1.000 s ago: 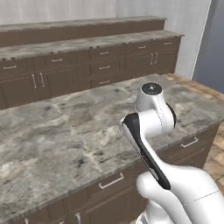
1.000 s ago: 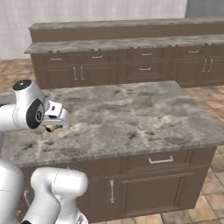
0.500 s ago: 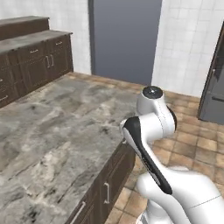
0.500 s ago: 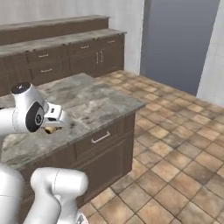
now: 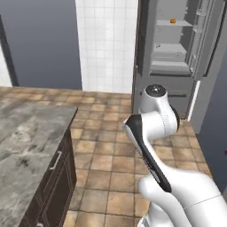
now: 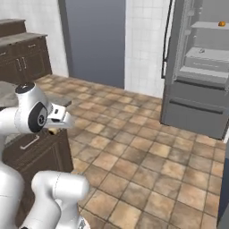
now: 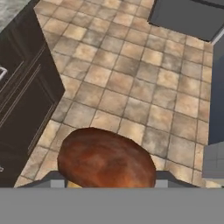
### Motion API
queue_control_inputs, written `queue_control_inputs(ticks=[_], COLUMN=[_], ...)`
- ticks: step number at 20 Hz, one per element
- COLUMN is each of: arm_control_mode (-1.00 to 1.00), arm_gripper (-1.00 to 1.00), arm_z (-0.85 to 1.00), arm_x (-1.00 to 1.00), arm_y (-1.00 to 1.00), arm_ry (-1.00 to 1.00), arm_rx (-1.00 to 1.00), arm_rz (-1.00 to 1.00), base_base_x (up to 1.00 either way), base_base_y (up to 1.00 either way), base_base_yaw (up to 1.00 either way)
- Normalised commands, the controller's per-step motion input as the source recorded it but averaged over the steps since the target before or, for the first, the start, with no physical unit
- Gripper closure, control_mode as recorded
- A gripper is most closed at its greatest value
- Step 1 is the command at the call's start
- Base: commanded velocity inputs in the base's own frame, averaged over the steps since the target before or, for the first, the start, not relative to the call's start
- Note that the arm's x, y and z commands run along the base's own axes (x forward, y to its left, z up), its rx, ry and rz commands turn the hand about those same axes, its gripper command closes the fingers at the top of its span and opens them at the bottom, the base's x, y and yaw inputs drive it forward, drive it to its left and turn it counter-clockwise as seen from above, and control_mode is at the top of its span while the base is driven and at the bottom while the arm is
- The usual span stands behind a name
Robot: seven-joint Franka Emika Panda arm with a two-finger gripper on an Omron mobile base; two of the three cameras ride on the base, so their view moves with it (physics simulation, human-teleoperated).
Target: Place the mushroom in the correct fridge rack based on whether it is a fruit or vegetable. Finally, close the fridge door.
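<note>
Gripper is clamped on the mushroom: in the hand view the brown cap sits at 6 o'clock right against the fingers, floor tiles beyond it. In the right base view the hand hangs over the edge of the dark island cabinet, well apart from the fridge.

Step in hand, as I read it: carry to the fridge, task maybe a third done. To do it well: hold the clamp steady, keep the hand level and tucked while the base drives, square up to the fridge opening, and only then extend the arm. The open door at 2 o'clock in the left base view is the snag risk; approach from the tile-wall side.

Fridge at 1 o'clock in the right base view, door open. Upper shelf holds a small round orange fruit. Lower rack below it carries one small item I can't identify; drawer front beneath. The mushroom is a vegetable, so I'd set it on the lower rack, away from the fruit.
</note>
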Motion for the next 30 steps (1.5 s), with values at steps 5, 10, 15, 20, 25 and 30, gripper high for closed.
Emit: queue_control_inputs(ticks=[5,10,15,20,25,30], arm_control_mode=[1.0,1.0,1.0,1.0,1.0,1.0], arm_gripper=[1.0,1.0,1.0,1.0,1.0,1.0], arm_z=[0.0,0.0,0.0,0.0,0.0,0.0], arm_x=[0.0,0.0,0.0,0.0,0.0,0.0], arm_y=[0.0,0.0,0.0,0.0,0.0,0.0], arm_ry=[0.0,0.0,0.0,0.0,0.0,0.0], arm_rx=[0.0,0.0,0.0,0.0,0.0,0.0], arm_rz=[0.0,0.0,0.0,0.0,0.0,0.0], base_base_x=[0.84,1.0,1.0,1.0,1.0,1.0], base_base_y=[-0.9,-0.67,-0.62,-0.68,-0.57,-0.39], base_base_yaw=[-0.25,-0.22,-0.24,-0.16,-0.03,-0.01])
